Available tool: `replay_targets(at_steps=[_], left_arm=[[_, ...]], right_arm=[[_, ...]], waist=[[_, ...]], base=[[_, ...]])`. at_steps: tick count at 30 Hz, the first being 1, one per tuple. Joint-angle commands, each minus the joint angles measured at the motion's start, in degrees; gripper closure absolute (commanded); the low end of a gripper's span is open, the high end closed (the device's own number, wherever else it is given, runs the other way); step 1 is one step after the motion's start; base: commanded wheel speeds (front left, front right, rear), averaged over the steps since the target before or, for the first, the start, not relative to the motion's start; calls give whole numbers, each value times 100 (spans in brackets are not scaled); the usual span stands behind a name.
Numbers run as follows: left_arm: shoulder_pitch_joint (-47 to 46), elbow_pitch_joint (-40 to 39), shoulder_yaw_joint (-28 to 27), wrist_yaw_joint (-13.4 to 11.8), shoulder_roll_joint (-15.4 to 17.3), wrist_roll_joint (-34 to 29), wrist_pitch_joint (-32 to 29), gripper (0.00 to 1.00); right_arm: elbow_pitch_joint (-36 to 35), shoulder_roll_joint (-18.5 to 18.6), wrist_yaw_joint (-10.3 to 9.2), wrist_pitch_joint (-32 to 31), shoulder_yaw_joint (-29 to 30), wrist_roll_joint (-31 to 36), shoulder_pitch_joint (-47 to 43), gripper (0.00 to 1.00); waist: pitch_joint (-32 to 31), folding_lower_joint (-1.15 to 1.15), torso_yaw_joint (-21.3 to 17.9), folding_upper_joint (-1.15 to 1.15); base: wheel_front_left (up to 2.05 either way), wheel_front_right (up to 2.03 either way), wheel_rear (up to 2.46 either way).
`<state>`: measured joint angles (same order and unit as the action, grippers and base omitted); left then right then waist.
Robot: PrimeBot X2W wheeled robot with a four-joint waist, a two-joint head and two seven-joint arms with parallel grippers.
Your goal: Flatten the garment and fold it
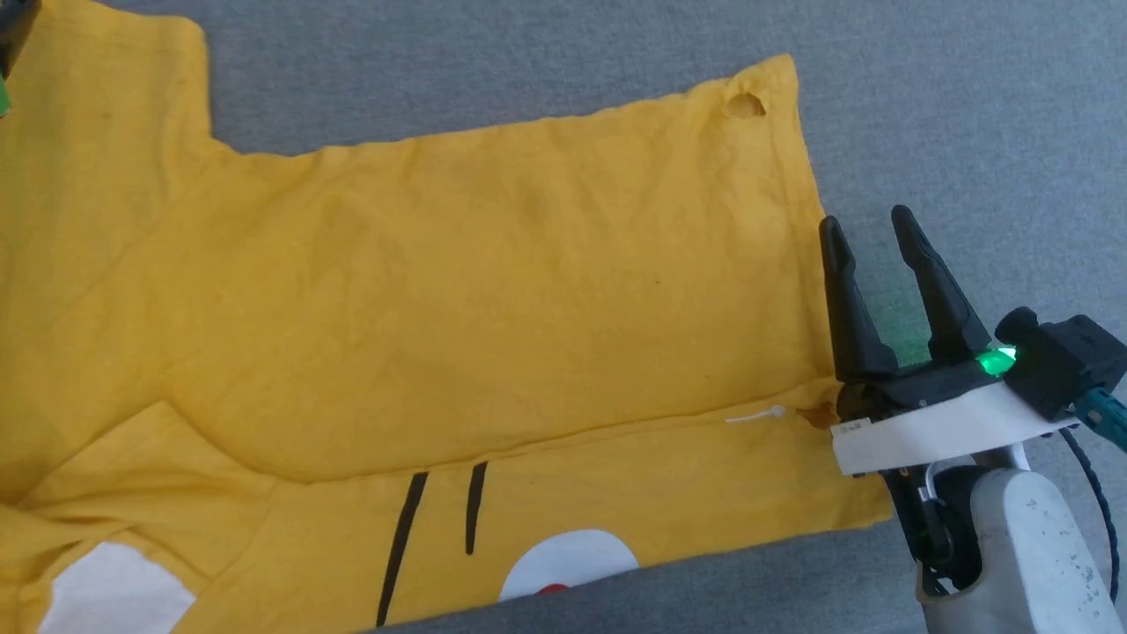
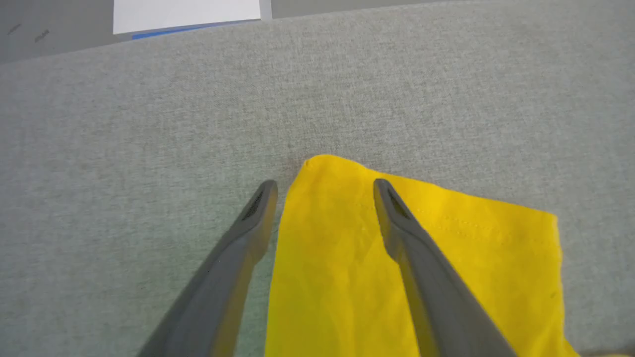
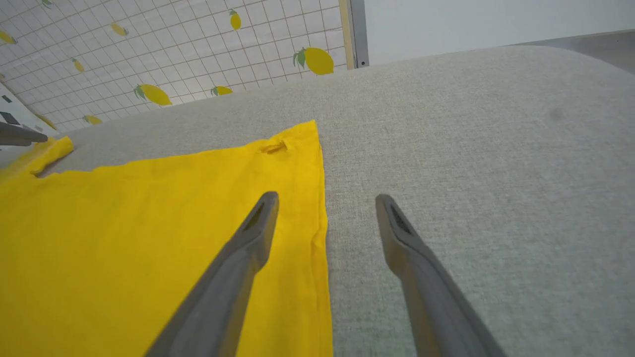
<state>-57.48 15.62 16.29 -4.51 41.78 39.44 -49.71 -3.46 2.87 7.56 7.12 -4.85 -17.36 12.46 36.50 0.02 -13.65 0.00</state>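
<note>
- The shirt (image 1: 493,264) lies spread out on the grey surface (image 1: 528,70), mostly flat. A layer edge runs across the near part, and the print shows below it.
- It's thin cotton: soft, light and floppy, with no stiffness at all. My guess is it'll sag and bunch the second you lift it, so drag or lift it slowly.
- The weave looks matte and a bit rumpled, with fine creases all over. The grey surface looks like coarse woven fabric, so I'd expect some drag, not sliding.
- Details: black whisker lines (image 1: 475,506), a white patch (image 1: 568,559), a small hole (image 1: 744,106) near the far corner, and a white plastic tag (image 1: 757,414) by the hem.
- The right gripper (image 1: 867,220) is at the hem side with its fingers spread wide and nothing between them. In the wrist view, one finger is over the cloth and the other over bare grey.
- The left gripper (image 2: 324,183) is also spread and empty, straddling the edge of a yellow corner piece.
- Where to grab: I'd pinch hems and corners, since the stitched edges are thicker. Stay clear of the hole, as it could tear further.
</note>
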Motion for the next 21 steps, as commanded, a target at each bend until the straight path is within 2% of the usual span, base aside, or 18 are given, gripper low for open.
replay_targets(at_steps=[1,4,5,6,7,10,12,15,16,21], left_arm=[[61,-72,-37,-135,66,79,-120,0],[193,-228,8,-372,183,23,-444,0],[232,-278,7,-420,198,38,-521,9],[273,-355,5,-459,218,48,-572,75],[303,-415,15,-469,247,37,-599,100],[387,-567,16,-465,284,82,-651,100],[447,-645,16,-436,285,97,-569,100],[467,-629,28,-402,263,116,-517,100],[471,-596,52,-358,233,131,-466,100],[461,-557,89,-303,175,140,-364,100]], right_arm=[[35,0,-8,67,-21,-72,121,0],[131,0,-8,108,-51,-159,191,0],[156,0,-8,113,-66,-160,219,0],[180,0,-8,114,-88,-159,258,0],[196,0,-8,108,-112,-146,296,0],[207,0,-8,82,-152,-21,498,0],[117,0,-8,-40,-73,304,1047,0],[138,0,-8,-523,1,417,1607,0],[383,0,-8,-1520,25,432,2231,0],[1085,0,-8,-3572,-21,509,3005,0]], waist=[[351,-2,-269,0],[394,-2,-262,0],[402,-2,-257,0],[410,-2,-250,0],[414,-2,-243,0],[410,-2,-219,0],[379,-2,-185,0],[339,-2,-160,0],[300,-2,-130,0],[279,-2,-59,0]], base=[[0,0,0],[0,0,0],[0,0,0],[0,0,0],[0,0,0],[0,0,0],[0,0,0],[0,0,0],[0,0,0],[0,0,0]])
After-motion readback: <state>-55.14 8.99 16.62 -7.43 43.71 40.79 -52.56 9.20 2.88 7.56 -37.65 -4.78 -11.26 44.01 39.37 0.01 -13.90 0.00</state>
